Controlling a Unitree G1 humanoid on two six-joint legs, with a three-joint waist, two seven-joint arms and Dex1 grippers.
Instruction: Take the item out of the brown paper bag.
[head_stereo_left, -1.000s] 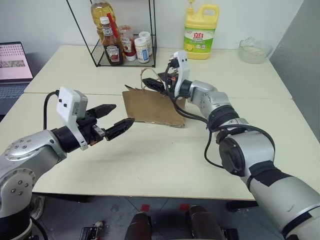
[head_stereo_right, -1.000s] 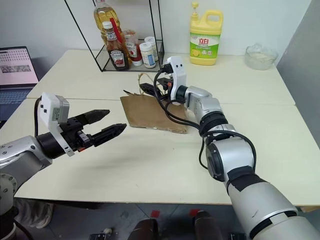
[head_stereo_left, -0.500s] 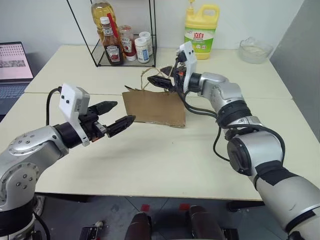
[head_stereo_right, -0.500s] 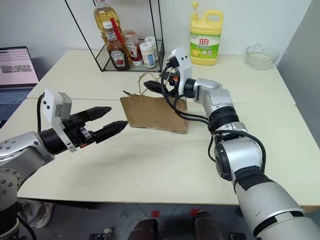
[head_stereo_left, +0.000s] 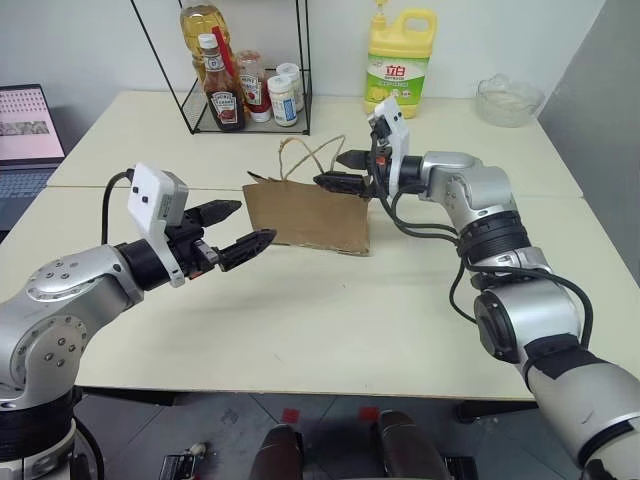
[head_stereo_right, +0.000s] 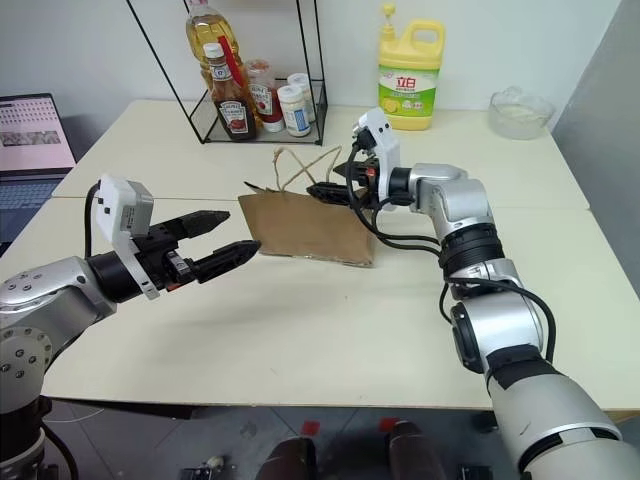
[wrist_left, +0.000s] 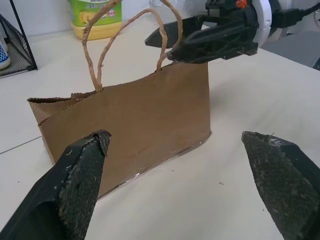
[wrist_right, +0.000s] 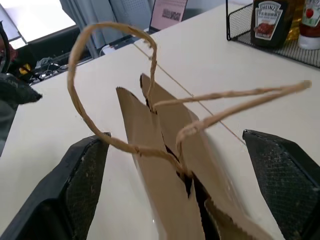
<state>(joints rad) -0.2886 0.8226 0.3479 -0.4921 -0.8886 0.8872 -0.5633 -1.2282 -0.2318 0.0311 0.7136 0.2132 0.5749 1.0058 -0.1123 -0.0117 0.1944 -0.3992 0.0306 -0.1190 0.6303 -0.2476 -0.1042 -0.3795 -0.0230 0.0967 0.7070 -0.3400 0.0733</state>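
Observation:
The brown paper bag (head_stereo_left: 308, 215) stands upright mid-table, its tan rope handles (head_stereo_left: 305, 153) looped above its narrow, dark mouth (wrist_right: 172, 200). The item is hidden. My right gripper (head_stereo_left: 338, 170) hovers at the bag's top right corner, pointing left along the mouth. It is open, and the handles (wrist_right: 150, 107) pass between its fingers (wrist_right: 85, 185) untouched. My left gripper (head_stereo_left: 252, 222) is open and level just off the bag's left end. In the left wrist view it frames the bag's broad side (wrist_left: 140, 115) with nothing between its fingers (wrist_left: 80, 185).
A black wire rack (head_stereo_left: 245, 115) with a ketchup bottle (head_stereo_left: 223, 95), an oil bottle and jars stands at the back left. A yellow detergent jug (head_stereo_left: 400, 70) and a glass bowl (head_stereo_left: 508, 100) sit along the back. A laptop (head_stereo_left: 30, 125) is at far left.
My right gripper has drawn back to the right, from over the bag's mouth to its top right corner, and turned to point left. The rope handles are less hidden. The left gripper has stayed put.

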